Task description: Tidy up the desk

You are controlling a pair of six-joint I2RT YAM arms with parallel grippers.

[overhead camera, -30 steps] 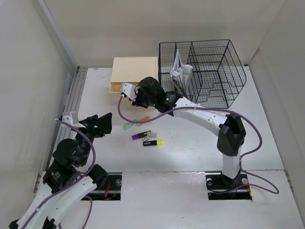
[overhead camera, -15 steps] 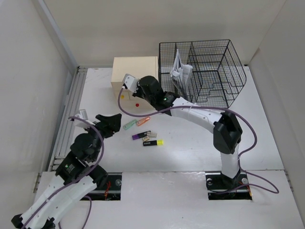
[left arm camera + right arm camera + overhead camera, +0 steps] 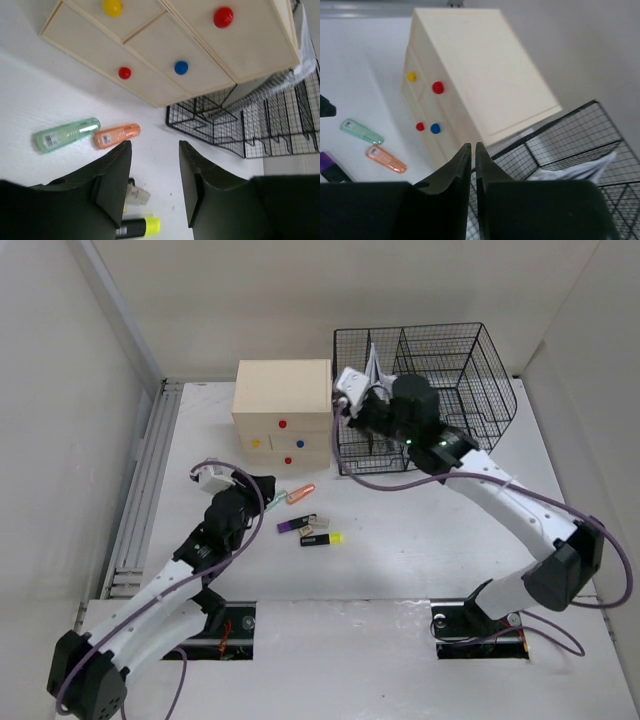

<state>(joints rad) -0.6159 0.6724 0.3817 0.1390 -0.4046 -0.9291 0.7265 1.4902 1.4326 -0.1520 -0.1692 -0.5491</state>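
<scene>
The white desk (image 3: 420, 530) carries a loose cluster of markers: green (image 3: 272, 500), orange (image 3: 300, 492), purple (image 3: 293, 526) and black-and-yellow (image 3: 322, 539). My left gripper (image 3: 268, 483) hovers low over the desk just beside the green marker (image 3: 65, 134) and orange marker (image 3: 117, 135). It is open (image 3: 155, 147), with only bare desk between its fingers. My right gripper (image 3: 348, 412) hangs in the air between the beige drawer box (image 3: 282, 410) and the black mesh organizer (image 3: 450, 390). Its jaws (image 3: 473, 147) stand barely apart and hold nothing.
The drawer box (image 3: 470, 75) has all its drawers pushed in, with red, yellow and blue knobs. White paper (image 3: 378, 385) stands in the mesh organizer's left compartment. A small beige piece (image 3: 136, 192) lies by the black-and-yellow marker (image 3: 135, 227). A metal rail (image 3: 150, 470) runs along the desk's left edge.
The drawer that stood open is now shut. My right arm pulled back from the box toward the organizer, jaws parting slightly. My left arm swung right toward the markers, jaws narrowing.
</scene>
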